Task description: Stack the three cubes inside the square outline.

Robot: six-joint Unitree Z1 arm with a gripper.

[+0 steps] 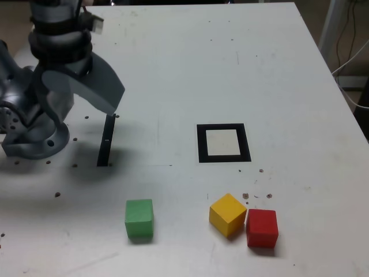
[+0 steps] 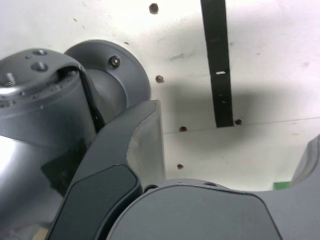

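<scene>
Exterior view, fingers (image 1: 106, 92) spread wide, green cube (image 1: 139, 219) well apart from yellow cube (image 1: 228, 214), square outline (image 1: 224, 158) bare

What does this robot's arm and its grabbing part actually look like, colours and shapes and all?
The arm is smooth grey with rounded, tube-like sections and a round base flange, fixed down with a screw. The gripper is grey too: one jaw is a broad, curved, tapering piece with a paler, worn-looking inner face. Darker, round-cornered panels sit on its body. I can't make out any lettering.
</scene>
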